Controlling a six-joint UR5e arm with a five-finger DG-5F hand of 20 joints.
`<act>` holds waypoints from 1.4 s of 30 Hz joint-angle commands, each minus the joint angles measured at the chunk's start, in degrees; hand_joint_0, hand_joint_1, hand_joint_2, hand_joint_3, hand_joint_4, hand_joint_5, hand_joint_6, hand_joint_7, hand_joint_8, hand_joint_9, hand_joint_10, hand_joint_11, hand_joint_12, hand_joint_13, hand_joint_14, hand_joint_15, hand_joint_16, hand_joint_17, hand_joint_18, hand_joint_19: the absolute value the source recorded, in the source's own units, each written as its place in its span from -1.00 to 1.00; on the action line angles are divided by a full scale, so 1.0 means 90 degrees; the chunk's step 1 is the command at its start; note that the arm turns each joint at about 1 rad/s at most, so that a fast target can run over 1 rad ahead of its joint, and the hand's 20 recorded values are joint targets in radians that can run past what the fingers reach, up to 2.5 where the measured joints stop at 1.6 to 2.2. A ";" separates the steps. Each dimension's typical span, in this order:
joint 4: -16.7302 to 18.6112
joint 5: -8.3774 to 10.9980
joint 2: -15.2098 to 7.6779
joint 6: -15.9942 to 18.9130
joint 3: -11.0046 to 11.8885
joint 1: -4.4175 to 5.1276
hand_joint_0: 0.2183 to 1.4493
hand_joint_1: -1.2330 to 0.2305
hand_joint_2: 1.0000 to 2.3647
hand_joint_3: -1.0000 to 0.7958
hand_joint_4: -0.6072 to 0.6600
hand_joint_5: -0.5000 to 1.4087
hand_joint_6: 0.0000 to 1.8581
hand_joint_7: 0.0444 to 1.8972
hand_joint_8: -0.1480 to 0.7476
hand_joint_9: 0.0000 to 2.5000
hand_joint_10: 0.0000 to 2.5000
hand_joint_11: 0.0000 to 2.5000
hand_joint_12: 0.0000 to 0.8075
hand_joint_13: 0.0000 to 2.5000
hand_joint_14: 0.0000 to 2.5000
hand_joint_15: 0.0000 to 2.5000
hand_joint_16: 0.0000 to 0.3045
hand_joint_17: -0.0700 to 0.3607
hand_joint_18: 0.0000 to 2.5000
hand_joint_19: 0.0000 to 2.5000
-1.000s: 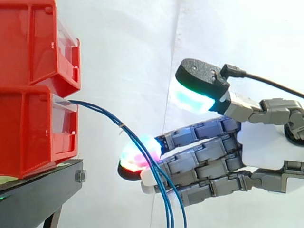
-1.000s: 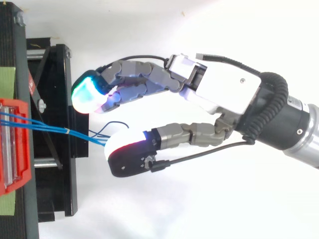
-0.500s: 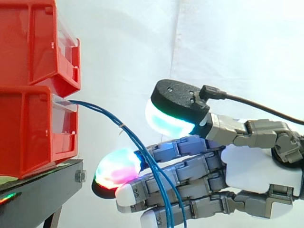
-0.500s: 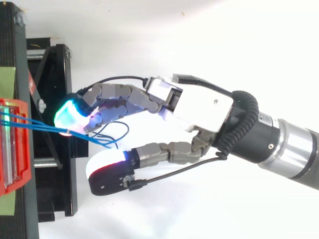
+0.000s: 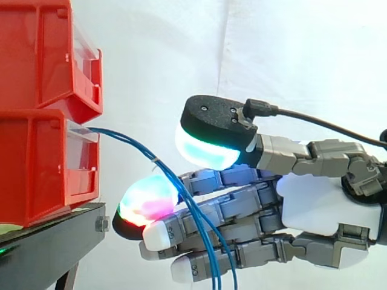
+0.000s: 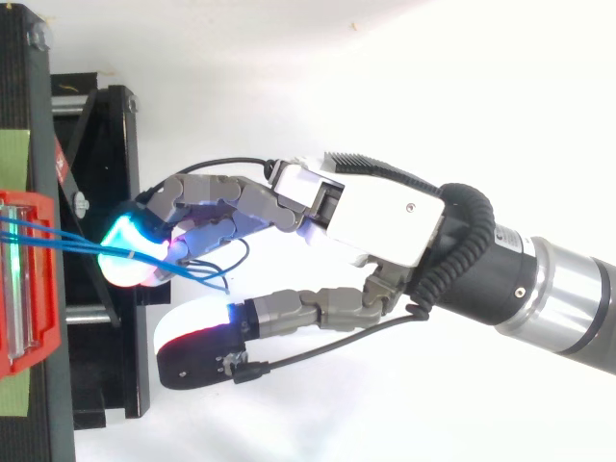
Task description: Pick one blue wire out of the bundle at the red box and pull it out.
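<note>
a black stand (image 5: 54, 241) bears the lower red bin (image 5: 36, 163) at left. from it blue wires (image 5: 156, 161) are draped across the hand's (image 5: 326, 205) straight fingers (image 5: 242, 208); the thumb (image 5: 208, 130) is spread wide, nothing pinched. a white curtain (image 5: 151, 60) is seen behind.

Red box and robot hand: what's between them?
The blue wires span that gap, from the red box down to the hand; the side view shows it best.

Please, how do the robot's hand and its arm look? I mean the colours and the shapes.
The hand has a white palm shell and grey segmented fingers. They end in thick rounded pads with black backs, glowing cyan, green, magenta and red. Behind the hand, the arm is a black wrist section, then a silver metal cylinder.
</note>
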 commanded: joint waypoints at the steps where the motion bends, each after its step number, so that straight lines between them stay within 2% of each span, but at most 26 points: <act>1: -0.0019 0.0000 0.0000 0.0005 0.0052 -0.0015 -0.41 -0.27 -0.98 -0.22 0.48 -0.60 -0.46 0.23 0.10 -0.47 -0.99 -0.80 0.04 -0.65 -1.00 -0.90 -0.64 -0.10 -0.58 -0.76; 10: -0.0019 -0.0127 0.0000 0.0015 0.0062 -0.0083 -0.41 -0.26 -0.98 -0.22 0.52 -0.59 -0.46 0.22 0.10 -0.47 -0.99 -0.79 0.04 -0.64 -1.00 -0.90 -0.64 -0.10 -0.58 -0.75; 24: -0.0029 -0.0137 0.0000 0.0054 0.0160 -0.0132 -0.37 -0.28 -0.97 -0.14 0.45 -0.59 -0.44 0.33 0.11 -0.46 -0.99 -0.79 0.04 -0.63 -1.00 -0.90 -0.64 -0.11 -0.56 -0.76; 29: -0.0077 -0.0137 0.0000 0.0054 0.0170 -0.0162 -0.36 -0.29 -0.97 -0.12 0.47 -0.60 -0.39 0.26 0.11 -0.46 -0.99 -0.79 0.04 -0.63 -1.00 -0.90 -0.64 -0.11 -0.56 -0.76; 35: -0.0077 -0.0137 0.0000 0.0054 0.0179 -0.0162 -0.35 -0.32 -0.97 -0.04 0.42 -0.63 -0.25 0.07 0.12 -0.45 -0.99 -0.77 0.06 -0.62 -1.00 -0.90 -0.64 -0.10 -0.54 -0.77; 42: -0.0077 -0.0137 0.0000 0.0054 0.0179 -0.0162 -0.35 -0.33 -0.97 -0.02 0.45 -0.65 -0.17 -0.03 0.13 -0.45 -0.99 -0.76 0.08 -0.61 -1.00 -0.89 -0.63 -0.08 -0.52 -0.77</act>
